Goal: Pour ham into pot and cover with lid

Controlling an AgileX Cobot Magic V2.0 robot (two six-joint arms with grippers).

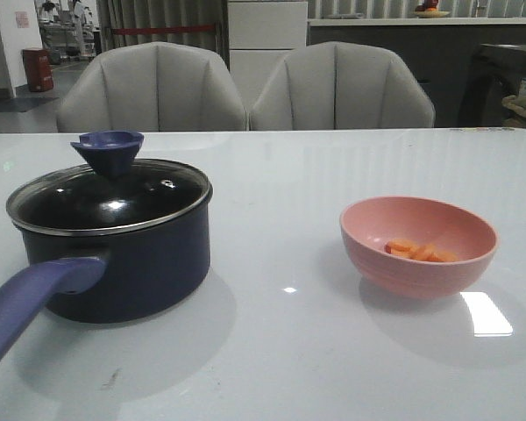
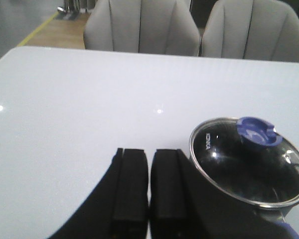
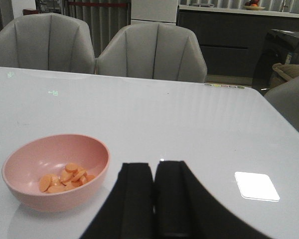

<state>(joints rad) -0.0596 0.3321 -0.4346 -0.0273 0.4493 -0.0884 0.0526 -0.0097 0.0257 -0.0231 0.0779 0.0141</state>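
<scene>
Front view: dark navy round saucepan pot stands on the glossy white surface, with its long purple-blue straight handle running toward the camera. Round clear glass lid with metal rim is seated on the pot; its blue flared knob is upright. Pink round bowl stands well apart from the pot on the same surface. Thin orange-pink ham slices lie in a small heap on the bowl's floor. Neither pincer shows in this view.

Left wrist view: left pincer, two black fingers side by side with only a thin dark seam between them, so drawn together and holding nothing. Pot and lid sit just beside the pincer, close to the outer edge of one black finger; contact between them cannot be told. Knob is on the lid's far part from the pincer. The arm is low, pincer pointing forward over the surface.

Right wrist view: right pincer, black fingers likewise pressed nearly together, nothing between them. Pink bowl stands near the pincer, off to one side and apart from it. Ham slices rest inside the bowl, clear of the fingers. This arm too is low, pointing forward over bare surface.

Two grey upholstered chairs stand behind the surface's far edge.
</scene>
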